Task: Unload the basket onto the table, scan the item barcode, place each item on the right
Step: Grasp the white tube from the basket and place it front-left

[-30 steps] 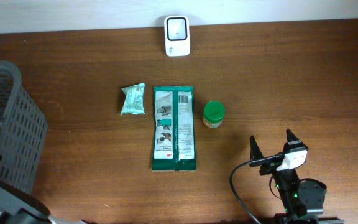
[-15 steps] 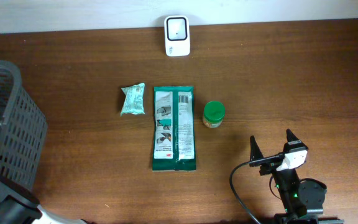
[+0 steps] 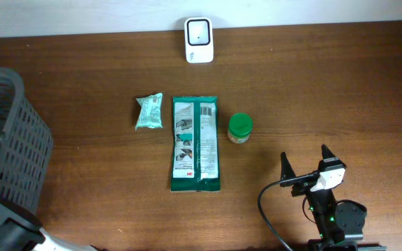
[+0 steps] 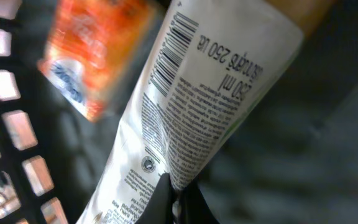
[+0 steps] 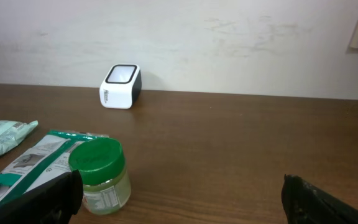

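In the left wrist view a white tube (image 4: 191, 106) printed with small text and a barcode (image 4: 169, 53) lies slanted inside the dark basket. My left gripper (image 4: 176, 199) is shut on the tube's lower edge, its black fingers pinching the thin material. The overhead view does not show this gripper; only part of the left arm appears at the lower left. The white barcode scanner (image 3: 199, 40) stands at the table's far edge, also seen as the scanner (image 5: 120, 86). My right gripper (image 3: 304, 153) rests open near the front right, nothing between its fingers.
The grey mesh basket (image 3: 12, 139) stands at the left edge; an orange packet (image 4: 92, 50) lies in it beside the tube. On the table lie a long green pack (image 3: 195, 143), a small mint packet (image 3: 149, 111) and a green-lidded jar (image 3: 240, 127).
The part of the left arm seen at the lower left of the overhead view has shifted a little. The right arm and the table items have not moved.
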### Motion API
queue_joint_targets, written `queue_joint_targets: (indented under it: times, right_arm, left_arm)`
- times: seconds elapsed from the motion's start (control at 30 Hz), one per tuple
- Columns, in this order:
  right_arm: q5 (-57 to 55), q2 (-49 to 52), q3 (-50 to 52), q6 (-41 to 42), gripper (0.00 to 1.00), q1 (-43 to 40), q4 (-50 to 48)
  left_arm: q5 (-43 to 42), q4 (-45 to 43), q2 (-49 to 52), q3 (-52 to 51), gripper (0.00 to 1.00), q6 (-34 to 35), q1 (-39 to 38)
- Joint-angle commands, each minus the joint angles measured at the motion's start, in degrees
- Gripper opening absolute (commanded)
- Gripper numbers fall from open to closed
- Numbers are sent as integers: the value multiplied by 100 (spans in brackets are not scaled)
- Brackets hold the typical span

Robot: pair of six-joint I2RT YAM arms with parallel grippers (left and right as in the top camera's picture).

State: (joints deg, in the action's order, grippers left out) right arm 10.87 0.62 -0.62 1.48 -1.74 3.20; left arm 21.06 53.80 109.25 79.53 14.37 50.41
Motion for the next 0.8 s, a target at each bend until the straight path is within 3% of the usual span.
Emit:
queue_joint_targets:
  times: [0.0, 0.2, 0.53, 0.77]
  right_arm:
    - [52, -42, 31, 2, 98, -17, 24]
    - [55, -42, 31, 2, 98, -17, 24]
    - [52, -42, 31, 2, 98, -17, 24]
    - [55, -42, 31, 2, 98, -17, 24]
  left_arm:
    - [-1526, 516, 42, 979, 0, 70, -72]
    - [-1875, 667, -1207, 2229, 0, 70, -935]
    - [-1834, -382, -4004, 2280, 0, 50, -3298]
    - [-1856, 789, -3703, 2083, 0, 55, -5108]
